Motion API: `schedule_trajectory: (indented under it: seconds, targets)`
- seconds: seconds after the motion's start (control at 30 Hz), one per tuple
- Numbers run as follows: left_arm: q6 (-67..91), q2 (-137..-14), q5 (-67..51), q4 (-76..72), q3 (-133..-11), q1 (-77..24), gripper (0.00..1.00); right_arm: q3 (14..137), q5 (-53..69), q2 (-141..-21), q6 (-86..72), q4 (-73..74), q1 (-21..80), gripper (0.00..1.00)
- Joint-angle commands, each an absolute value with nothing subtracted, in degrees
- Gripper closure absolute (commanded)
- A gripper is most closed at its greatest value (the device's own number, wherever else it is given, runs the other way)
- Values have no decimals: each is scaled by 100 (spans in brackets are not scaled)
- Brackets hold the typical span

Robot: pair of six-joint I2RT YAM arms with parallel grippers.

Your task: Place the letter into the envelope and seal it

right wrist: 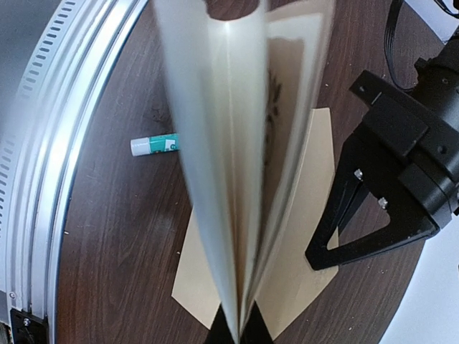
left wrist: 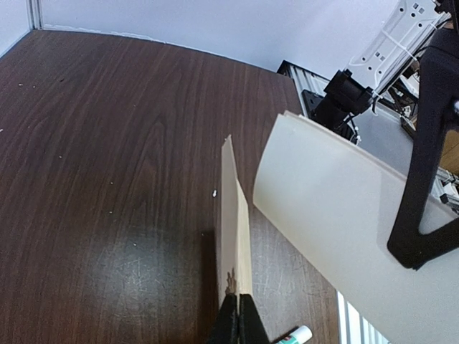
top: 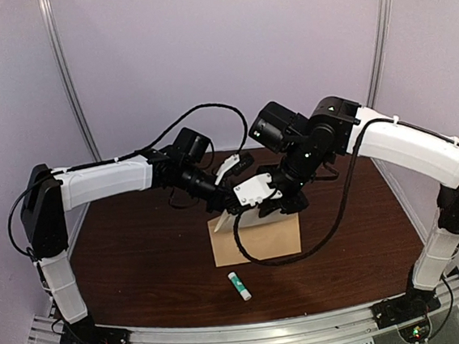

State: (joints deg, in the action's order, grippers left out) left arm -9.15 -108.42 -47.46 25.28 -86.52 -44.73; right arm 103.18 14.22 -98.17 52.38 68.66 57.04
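In the centre of the top view, the right gripper (right wrist: 240, 331) is pinching the folded letter (right wrist: 237, 129) tightly, hanging it above the envelope (top: 269, 245). The left gripper (left wrist: 237, 324) is clamping a raised envelope edge between closed fingers, seemingly opening its mouth for insertion.

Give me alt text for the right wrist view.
The right fingers pinch the folded cream letter, which stands edge-on and blurred up the middle of the frame. Beneath it the tan envelope lies on the dark wooden table, with the left arm's black fingers at its edge and a glue stick near the metal rail.
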Motion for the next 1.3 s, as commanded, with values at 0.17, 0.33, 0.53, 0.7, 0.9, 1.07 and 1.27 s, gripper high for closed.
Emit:
schedule_trajectory:
  seconds: [0.17,0.33,0.53,0.7,0.9,1.07,1.27]
  targets:
    - [-1037,-10653,-5119,2347,-8622,-4500,100,10237,1126,-9863,5313,6761,5783,100]
    - [-1050,-10648,-5241,2347,-8613,-4507,100,9999,1082,-9861,5326,6632,5783,100]
    - [-1097,-10601,-5297,2347,-8591,-4542,100,9898,1004,-9909,5324,6542,5784,100]
    - [-1133,-10574,-5309,2351,-8561,-4583,100,9903,1008,-9971,5318,6515,5783,100]
    - [-1148,-10577,-5298,2347,-8551,-4623,100,10017,1039,-10104,5312,6482,5788,100]
    - [-1148,-10565,-5311,2347,-8552,-4632,100,10055,1056,-10195,5327,6511,5791,100]
    - [-1159,-10575,-5298,2347,-8559,-4632,100,10040,1107,-10225,5323,6433,5792,100]
